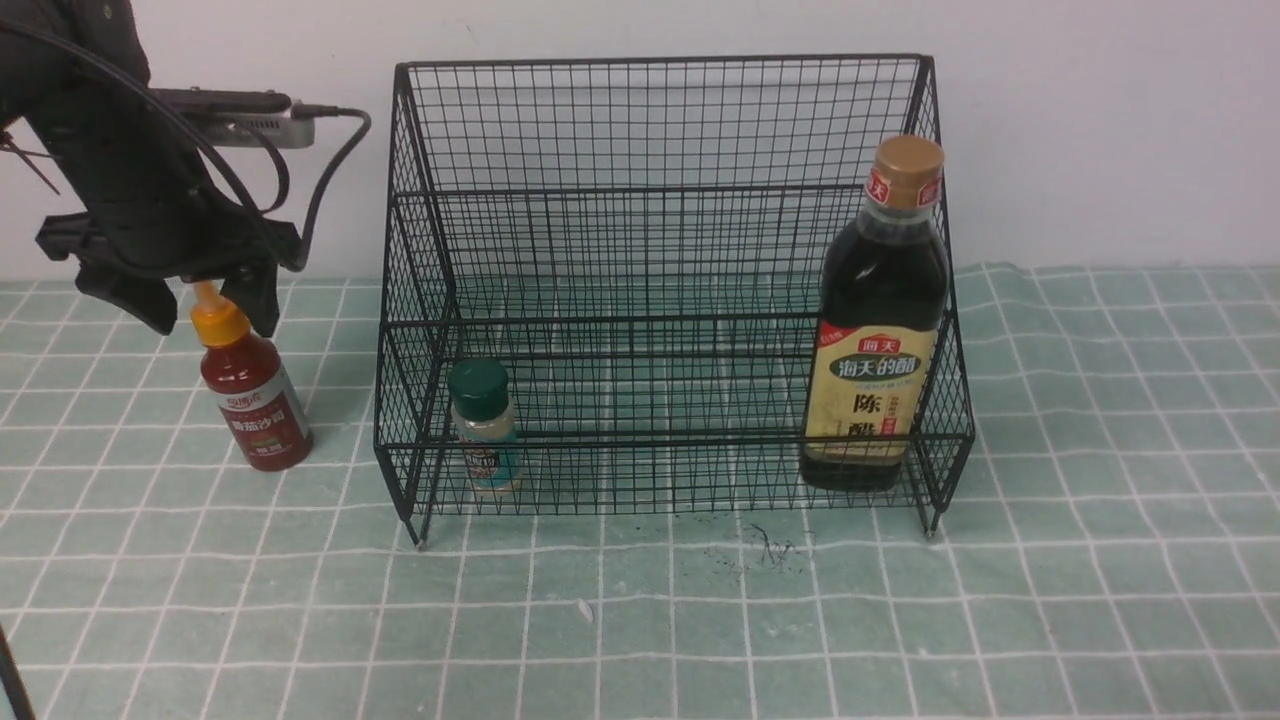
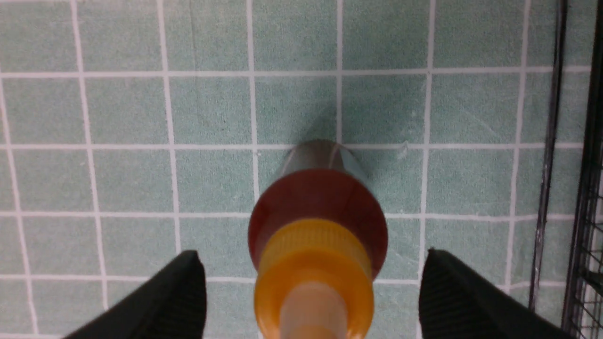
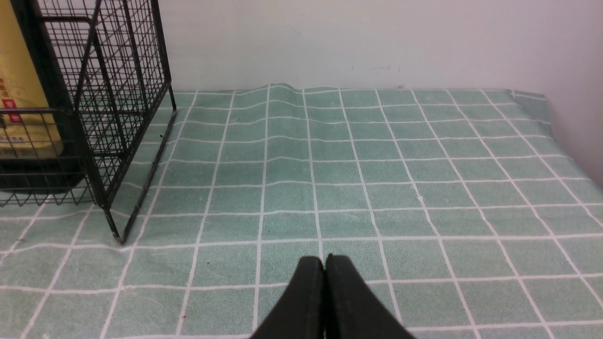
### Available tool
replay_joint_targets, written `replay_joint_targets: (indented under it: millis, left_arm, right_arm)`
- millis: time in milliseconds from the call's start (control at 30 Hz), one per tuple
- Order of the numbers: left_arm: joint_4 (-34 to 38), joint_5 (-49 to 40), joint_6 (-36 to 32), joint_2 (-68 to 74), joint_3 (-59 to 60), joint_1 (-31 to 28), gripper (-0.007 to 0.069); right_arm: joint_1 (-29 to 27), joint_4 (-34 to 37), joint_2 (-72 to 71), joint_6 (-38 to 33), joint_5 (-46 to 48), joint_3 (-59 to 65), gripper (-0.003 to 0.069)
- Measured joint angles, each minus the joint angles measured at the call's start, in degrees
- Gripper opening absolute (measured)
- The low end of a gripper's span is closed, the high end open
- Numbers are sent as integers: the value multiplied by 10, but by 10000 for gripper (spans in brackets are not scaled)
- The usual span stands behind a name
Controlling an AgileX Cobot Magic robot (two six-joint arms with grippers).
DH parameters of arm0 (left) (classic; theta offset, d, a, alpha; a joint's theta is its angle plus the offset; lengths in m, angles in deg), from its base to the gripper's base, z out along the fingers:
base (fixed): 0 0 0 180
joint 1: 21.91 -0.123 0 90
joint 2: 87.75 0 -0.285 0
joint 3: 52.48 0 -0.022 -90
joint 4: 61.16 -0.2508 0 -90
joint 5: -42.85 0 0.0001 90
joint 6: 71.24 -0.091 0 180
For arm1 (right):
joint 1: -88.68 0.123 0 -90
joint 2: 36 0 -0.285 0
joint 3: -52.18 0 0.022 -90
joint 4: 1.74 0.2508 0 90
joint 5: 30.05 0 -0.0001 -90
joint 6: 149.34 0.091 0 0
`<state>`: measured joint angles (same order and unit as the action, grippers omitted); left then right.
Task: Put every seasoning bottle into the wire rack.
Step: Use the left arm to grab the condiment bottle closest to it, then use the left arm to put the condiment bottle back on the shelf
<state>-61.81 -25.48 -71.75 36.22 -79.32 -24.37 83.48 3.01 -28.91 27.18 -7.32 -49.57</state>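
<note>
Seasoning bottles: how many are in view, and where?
3. Red sauce bottle on the table left of the rack, between the left gripper's open fingers; green-capped shaker in the rack's left side; dark vinegar bottle in its right side.

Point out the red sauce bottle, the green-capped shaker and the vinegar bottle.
Red sauce bottle (image 1: 264,407): front view, on its label.
Green-capped shaker (image 1: 479,391): front view, on its cap.
Vinegar bottle (image 1: 884,280): front view, on its dark shoulder.

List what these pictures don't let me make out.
- Left gripper: its upper arm, cut off by the front view's edge.
- Red sauce bottle: its label, hidden in the left wrist view by its own shoulder and cap.
- Dark vinegar bottle: its cap, beyond the right wrist view's edge.
</note>
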Motion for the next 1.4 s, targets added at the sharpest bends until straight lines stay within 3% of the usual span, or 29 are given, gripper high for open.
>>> replay_joint_targets:
  millis: [133,233,267,533,700,867,1067,1400]
  left_arm:
    - [0,13,0,12,0,0,434]
    - [0,13,0,17,0,0,295]
    - [0,13,0,18,0,0,279]
    - [2,-34,1,-2,-101,0,288]
    - [40,-33,16,-98,-181,8,288]
    - [40,-48,32,-162,-190,68,288]
    - [11,-55,50,-144,-189,158,288]
    - [-19,-53,68,-68,-189,214,288]
  right_arm:
    - [0,0,0,0,0,0,-13]
    - [0,0,0,0,0,0,-13]
    - [0,0,0,0,0,0,-13]
    - [0,0,0,0,0,0,-13]
    - [0,0,0,0,0,0,-13]
    - [0,0,0,0,0,0,-13]
    - [0,0,0,1,0,0,-13]
    - [0,0,0,9,0,0,-13]
